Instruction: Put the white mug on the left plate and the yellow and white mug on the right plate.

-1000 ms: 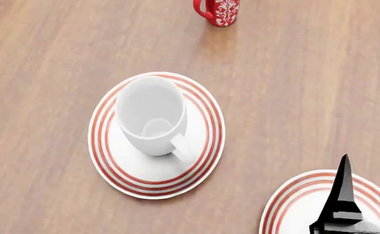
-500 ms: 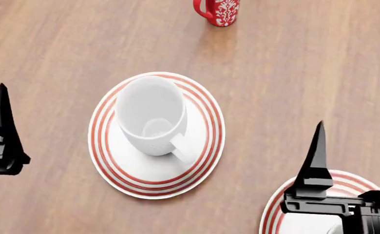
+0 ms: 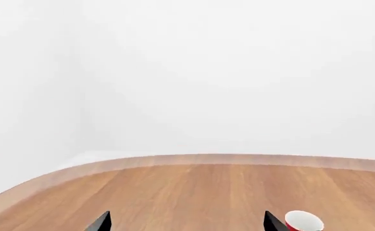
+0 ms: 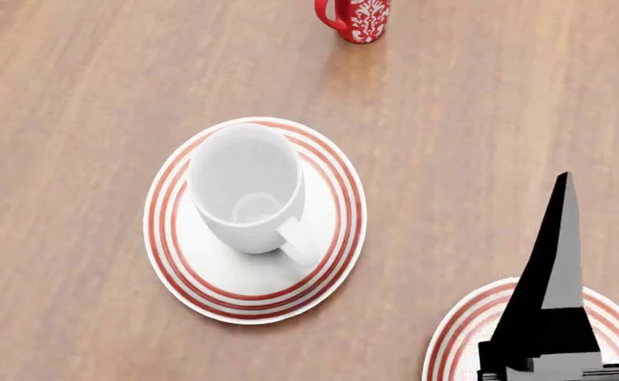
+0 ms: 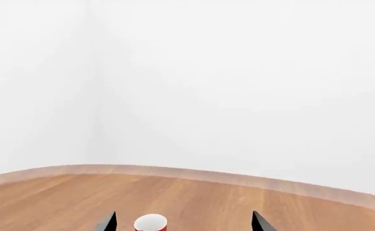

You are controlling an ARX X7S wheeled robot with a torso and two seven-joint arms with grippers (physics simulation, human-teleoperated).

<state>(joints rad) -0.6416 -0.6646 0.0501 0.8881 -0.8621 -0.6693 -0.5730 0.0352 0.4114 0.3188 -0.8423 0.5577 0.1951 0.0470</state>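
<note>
Bright, even, diffuse light; all views are sharp, with no blur, glare or edge distortion. In the head view the white mug (image 4: 246, 189) casts a faint shadow toward 5 o'clock and the red mug (image 4: 356, 18) a soft one toward 6 o'clock, so light perhaps falls from the far side. Wrist-view walls look washed out.

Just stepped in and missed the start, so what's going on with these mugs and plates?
A two-armed robot is sorting mugs onto plates. The white mug already stands upright on the left plate. The right gripper, jaws apart and empty, is above the right plate. The left gripper is open and empty too. The yellow and white mug is not in view; a red mug stands farther back.
</note>
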